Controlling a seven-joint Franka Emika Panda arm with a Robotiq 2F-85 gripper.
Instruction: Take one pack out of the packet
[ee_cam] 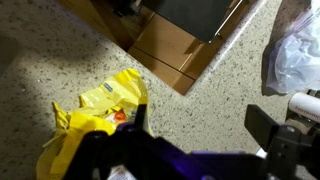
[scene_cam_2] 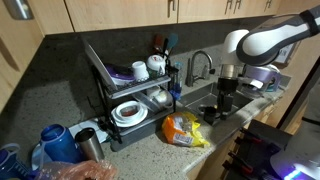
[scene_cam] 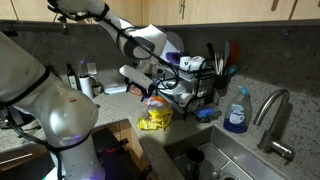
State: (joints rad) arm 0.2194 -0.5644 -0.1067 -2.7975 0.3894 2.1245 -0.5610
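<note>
A yellow crinkled packet (scene_cam: pixel 155 120) lies on the speckled counter in front of the dish rack; it also shows in an exterior view (scene_cam_2: pixel 185 130) and at the left of the wrist view (ee_cam: pixel 103 103). Something orange shows at its open end. My gripper (scene_cam: pixel 151 88) hangs well above the packet's rack end, and in an exterior view (scene_cam_2: pixel 219 108) it is beside the packet on the sink side. In the wrist view the gripper (ee_cam: pixel 200 128) is open, with bare counter between the fingers and one finger at the packet's edge. No single pack is held.
A black dish rack (scene_cam_2: pixel 130 90) with plates and cups stands behind the packet. A sink (scene_cam: pixel 235 160) with a tap (scene_cam: pixel 272 110) and a blue soap bottle (scene_cam: pixel 236 110) is beside it. A clear plastic bag (ee_cam: pixel 295 50) lies nearby. The counter edge and brown cupboard fronts (ee_cam: pixel 170 50) are close.
</note>
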